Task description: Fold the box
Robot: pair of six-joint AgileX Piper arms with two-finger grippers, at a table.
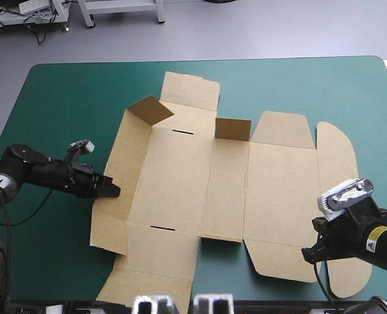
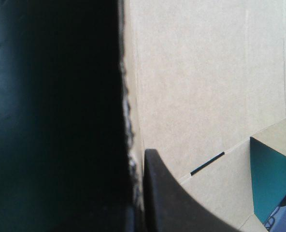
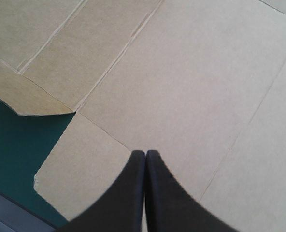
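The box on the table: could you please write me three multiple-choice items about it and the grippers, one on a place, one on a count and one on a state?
1. Where is the left gripper?
A. at the left edge of the box
B. at its far edge
C. over its middle

2. How many small flaps stand raised along the box's far side?
A. none
B. two
C. five

3. What is the state of the right gripper?
A. open wide
B. shut, the fingers meeting in one point
C. shut on a T-shirt

Answers:
1 A: in the high view its tip sits at the box's left edge.
2 B: one stands near the far left corner and another farther right.
3 B: the right wrist view shows the arch closed above bare board.
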